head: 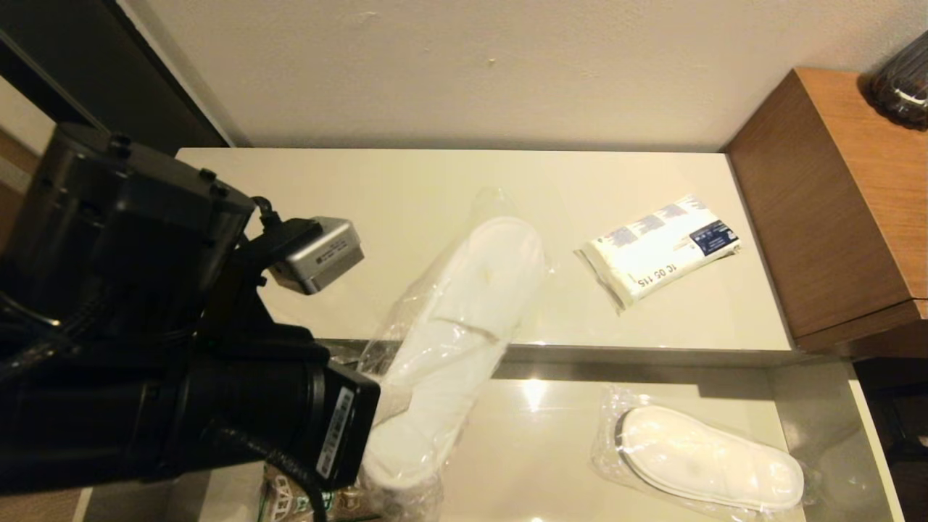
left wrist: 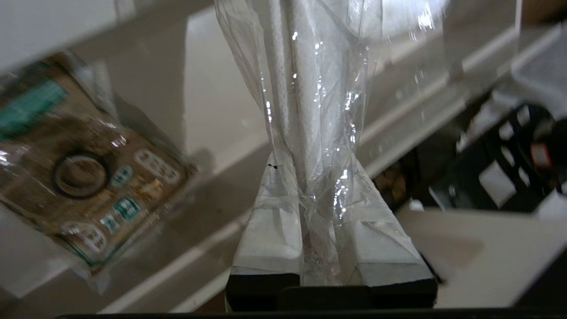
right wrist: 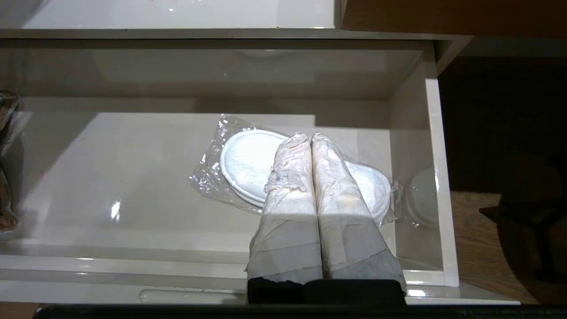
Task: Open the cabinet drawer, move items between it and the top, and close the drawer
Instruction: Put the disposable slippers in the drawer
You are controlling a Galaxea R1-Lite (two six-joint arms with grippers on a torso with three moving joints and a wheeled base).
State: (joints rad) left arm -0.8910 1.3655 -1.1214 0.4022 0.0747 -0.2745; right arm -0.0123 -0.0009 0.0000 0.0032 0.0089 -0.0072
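My left gripper (left wrist: 316, 177) is shut on the clear plastic of a white slipper (head: 457, 326). The slipper hangs tilted, its heel over the open cabinet drawer (head: 536, 435) and its toe over the cream top (head: 435, 188). In the head view the left arm (head: 217, 391) hides most of the fingers. A second wrapped slipper (head: 710, 460) lies at the drawer's right end. My right gripper (right wrist: 310, 138) hovers shut and empty short of that second slipper (right wrist: 246, 164). The white packet with blue print (head: 663, 246) lies on the top at the right. A small dark ring shows on the brown bag.
The brown printed bag (head: 290, 500) lies at the drawer's left end, also seen in the left wrist view (left wrist: 88, 186). A taller brown wooden unit (head: 834, 203) stands right of the top, with a dark glass object (head: 902, 80) on it. The wall runs behind.
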